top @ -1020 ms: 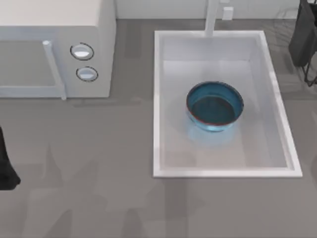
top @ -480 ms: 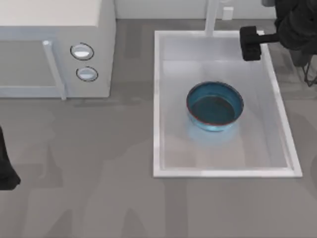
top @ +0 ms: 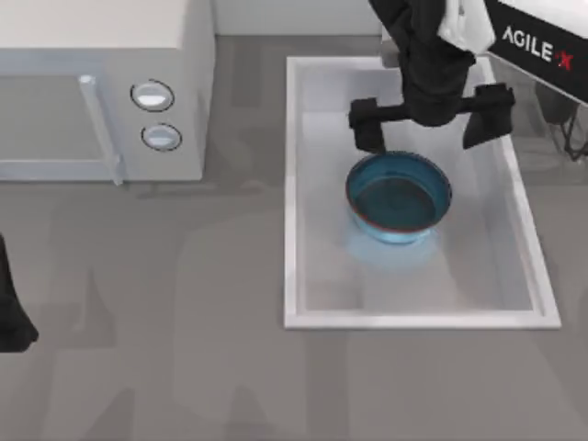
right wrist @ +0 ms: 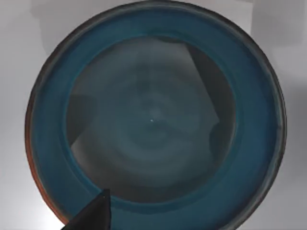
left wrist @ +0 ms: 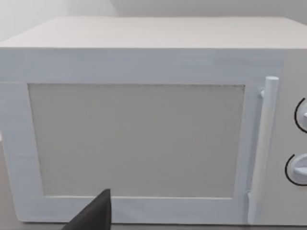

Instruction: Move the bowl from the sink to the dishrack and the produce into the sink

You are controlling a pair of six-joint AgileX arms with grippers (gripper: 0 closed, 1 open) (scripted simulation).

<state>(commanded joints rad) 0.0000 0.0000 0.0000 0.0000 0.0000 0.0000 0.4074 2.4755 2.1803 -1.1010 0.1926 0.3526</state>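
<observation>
The blue bowl (top: 398,196) with its dark teal inside stands upright in the middle of the white sink (top: 290,193). My right gripper (top: 427,119) hangs open over the sink's faucet end, just behind the bowl, its two black fingers (top: 367,124) spread wider than the bowl. Looking straight down, the right wrist view takes in the bowl (right wrist: 153,120), which holds nothing. The produce is out of view. My left arm (top: 11,308) stays parked at the table's left edge.
A white microwave (top: 101,92) with two round knobs stands at the back left, and the left wrist view faces its door (left wrist: 139,139). The faucet (top: 393,37) rises at the sink's far short side. Thin dark rack wires (top: 575,138) show at the right edge.
My right arm has swung in from the right edge to above the sink's far end, and its fingers now stand spread just behind the bowl. The bowl and the left arm have not moved.
</observation>
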